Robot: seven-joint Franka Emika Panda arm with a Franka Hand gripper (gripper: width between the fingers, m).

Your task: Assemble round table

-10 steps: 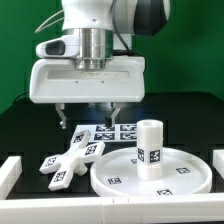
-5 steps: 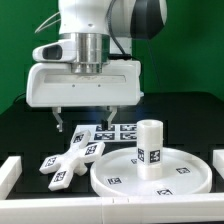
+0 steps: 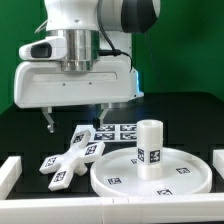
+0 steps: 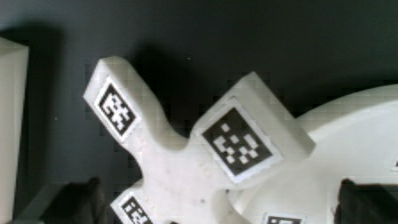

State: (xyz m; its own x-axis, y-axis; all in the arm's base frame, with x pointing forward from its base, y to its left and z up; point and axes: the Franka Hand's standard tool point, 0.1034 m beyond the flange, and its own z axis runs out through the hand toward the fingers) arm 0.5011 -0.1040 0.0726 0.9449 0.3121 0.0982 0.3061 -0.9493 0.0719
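Alignment matters most here, judging by the layout; the gripper [image 3: 76, 118] hangs with its jaws spread wide and nothing between them, above the cross-shaped foot piece [image 3: 74, 157]; that piece lies flat on the black table [image 3: 25, 140], just beside the round disc [image 3: 185, 172], where the short post [image 3: 150, 147] stands upright. The step looks like a reach to pick up the foot piece; the wrist view shows its arms running at a slant to the fingers, so turn the wrist until the jaws straddle one arm squarely; come straight down, close on the arm's flat sides near the hub, and lift without brushing the disc's rim or the marker board [image 3: 118, 130] behind.
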